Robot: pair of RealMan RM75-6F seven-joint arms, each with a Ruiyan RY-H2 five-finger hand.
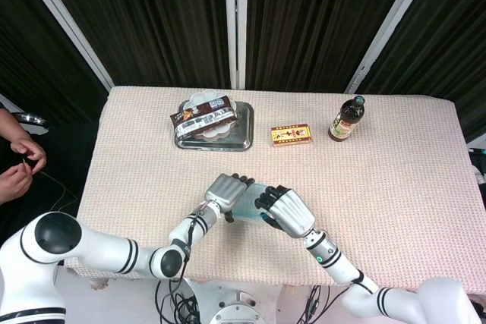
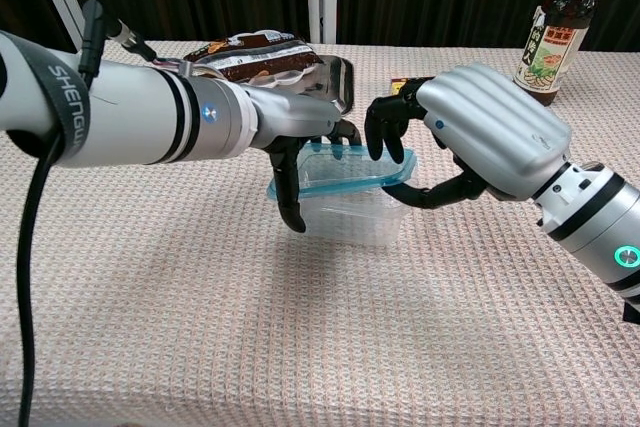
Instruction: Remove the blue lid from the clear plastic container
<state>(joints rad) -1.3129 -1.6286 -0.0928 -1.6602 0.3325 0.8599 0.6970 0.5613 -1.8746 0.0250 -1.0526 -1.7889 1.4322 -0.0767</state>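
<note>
The clear plastic container (image 2: 352,217) stands near the table's front edge, its blue lid (image 2: 335,173) sitting slightly tilted on top. My left hand (image 2: 300,137) grips the container's left end, fingers over the far rim and thumb down the near side. From the right, my right hand (image 2: 470,137) pinches the lid's right edge, fingers on top and thumb underneath. In the head view the container (image 1: 249,201) is mostly covered, lying between my left hand (image 1: 226,190) and right hand (image 1: 287,212).
A metal tray (image 1: 241,130) carrying a brown snack packet (image 1: 203,116) sits at the back left. A small yellow box (image 1: 291,135) and a dark sauce bottle (image 1: 346,118) stand at the back right. A person's hands (image 1: 19,163) show past the table's left edge.
</note>
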